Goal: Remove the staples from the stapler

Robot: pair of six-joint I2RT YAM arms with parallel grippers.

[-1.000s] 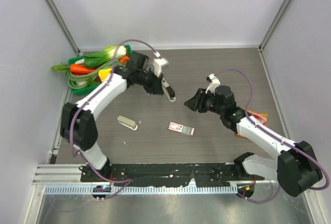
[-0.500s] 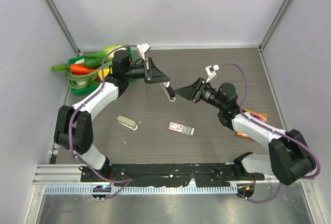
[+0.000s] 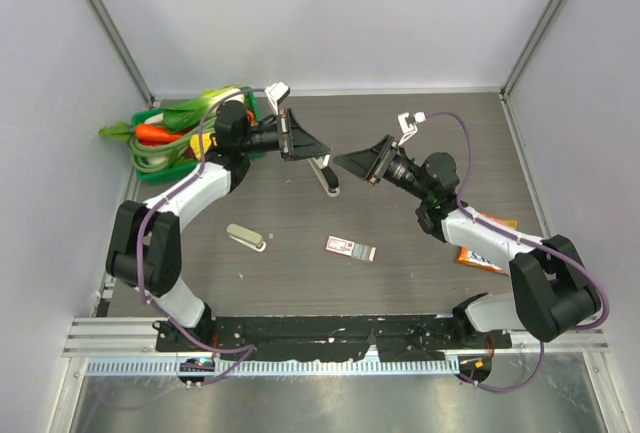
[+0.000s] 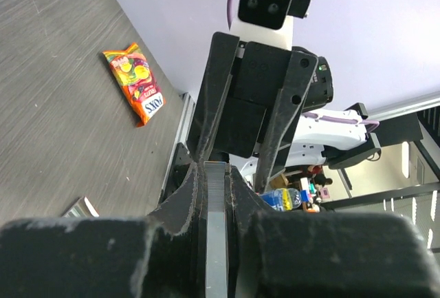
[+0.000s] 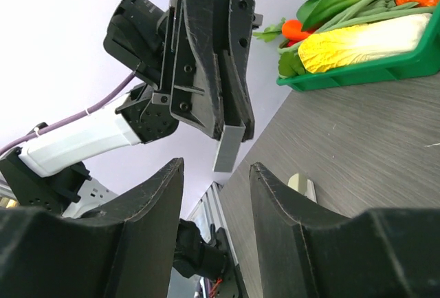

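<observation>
My left gripper (image 3: 305,143) is raised, points right, and is shut on a thin grey ridged metal strip, the staples (image 4: 214,229). The strip's free end (image 5: 230,148) sticks out of the left gripper (image 5: 230,115) towards my right gripper (image 5: 216,167). My right gripper (image 3: 355,165) is open and empty, facing the left one (image 4: 214,174) at close range, its fingers just short of the strip's end. The slim silver-grey stapler (image 3: 325,175) with a black end lies on the table below and between the two grippers. It is out of both wrist views.
A beige rounded stapler-like thing (image 3: 244,237) and a small pink-and-white box (image 3: 350,248) lie nearer the front. A green tray of vegetables (image 3: 165,138) stands at the far left. An orange snack packet (image 3: 480,253) lies under the right arm.
My left gripper lifted off the stapler and turned to point right, holding the strip. My right gripper moved up and left towards it. The stapler stayed in place.
</observation>
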